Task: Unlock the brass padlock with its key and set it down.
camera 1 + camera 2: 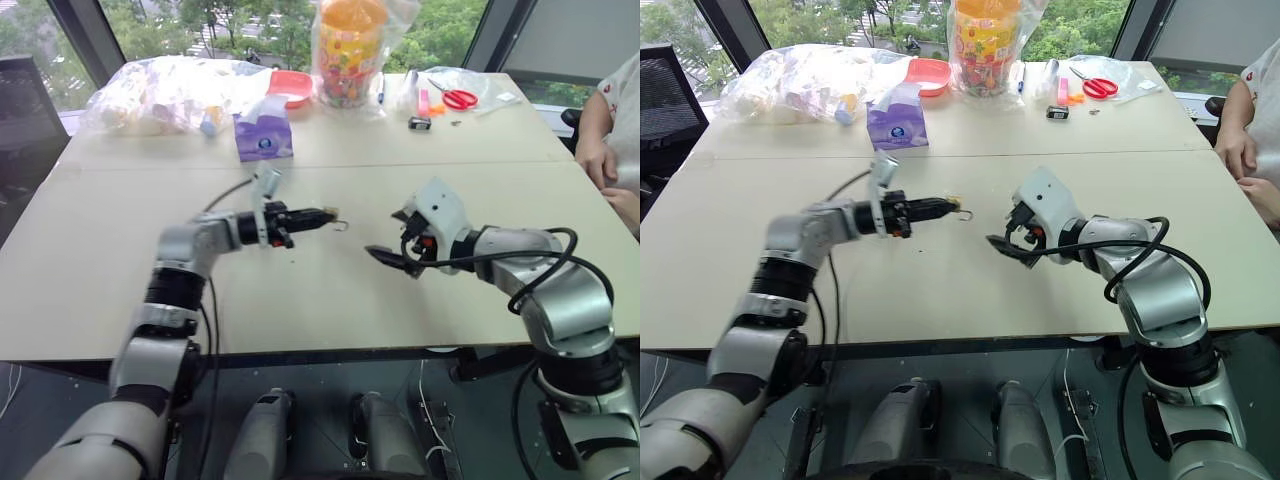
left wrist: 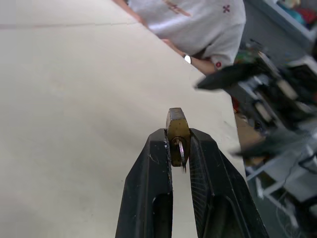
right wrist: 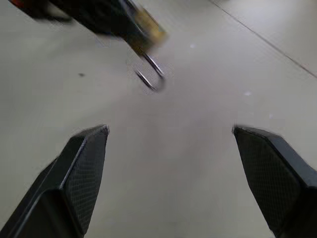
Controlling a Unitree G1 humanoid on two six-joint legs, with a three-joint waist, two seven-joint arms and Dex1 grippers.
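Note:
My left gripper (image 1: 325, 216) is shut on the brass padlock (image 2: 177, 130), held level above the table (image 1: 300, 300) and pointing toward the right arm. The golden body pokes out past the black fingertips. Its thin silver shackle (image 3: 151, 74) hangs loose from the body as an open hook, and it also shows as the small hook (image 1: 340, 225) just past the tips. A short way off, my right gripper (image 3: 171, 131) faces the lock with its fingers spread wide and nothing between them. The key is out of view.
A person sits at the table's right edge with a hand (image 1: 598, 160) resting on it. At the far side stand a purple tissue box (image 1: 263, 135), clear plastic bags (image 1: 165, 92), a sweets jar (image 1: 350, 50), a red bowl (image 1: 292, 85) and red scissors (image 1: 458, 98).

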